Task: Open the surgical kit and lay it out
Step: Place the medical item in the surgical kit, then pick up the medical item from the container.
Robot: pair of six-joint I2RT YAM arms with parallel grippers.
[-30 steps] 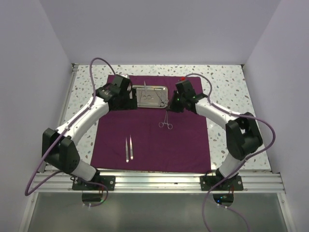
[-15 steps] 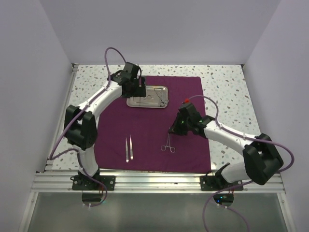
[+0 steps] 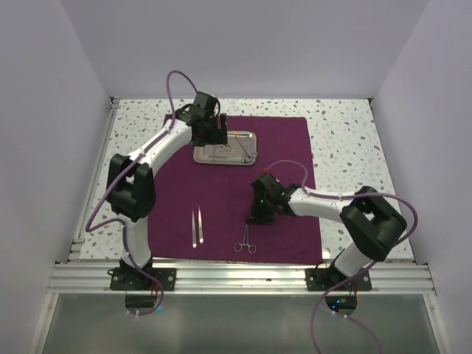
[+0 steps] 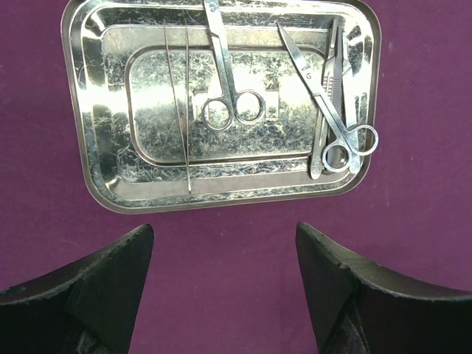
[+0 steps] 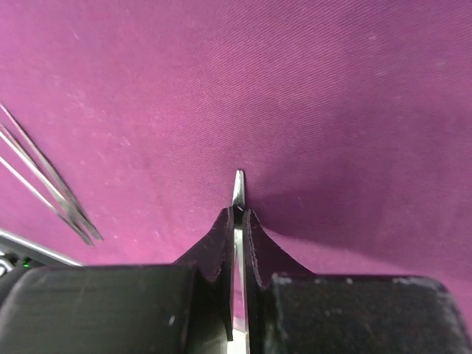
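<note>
overhead, the right gripper (image 3: 255,215) sits low on the purple cloth (image 3: 177,195), forceps (image 3: 246,240) poking out toward the near edge. only its wrist camera shows the jaws pinched on the steel tip. left gripper (image 4: 223,234) gapes wide just short of the tray (image 4: 80,140), scissors (image 4: 230,103) inside.

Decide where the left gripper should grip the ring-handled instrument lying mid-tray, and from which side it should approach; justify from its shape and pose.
I would grip the ring-handled instrument across its slim shank just beyond the rings, bringing the open left gripper straight down from above. It leans on the steel tray's far rim, so only the shank's narrow sides offer purchase, with bare metal either side.
</note>
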